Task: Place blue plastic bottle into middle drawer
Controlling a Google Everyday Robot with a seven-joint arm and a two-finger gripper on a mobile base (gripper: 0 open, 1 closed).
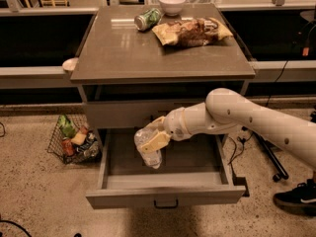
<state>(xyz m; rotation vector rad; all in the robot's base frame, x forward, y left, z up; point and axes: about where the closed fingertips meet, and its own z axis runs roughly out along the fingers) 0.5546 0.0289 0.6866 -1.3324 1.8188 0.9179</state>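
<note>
the arm (247, 117) comes in from the right, elbow bent, wrist angled down and left; the gripper (156, 138) grips the bottle (148, 153), which hangs roughly upright inside the open drawer (165, 194), left of centre; whether it touches the floor, cannot tell

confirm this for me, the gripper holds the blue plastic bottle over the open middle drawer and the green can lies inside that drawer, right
No: the green can lies on the cabinet top beside the chip bag, not in the middle drawer. As the camera view shows, the gripper does hold the blue plastic bottle over that open drawer.
</note>
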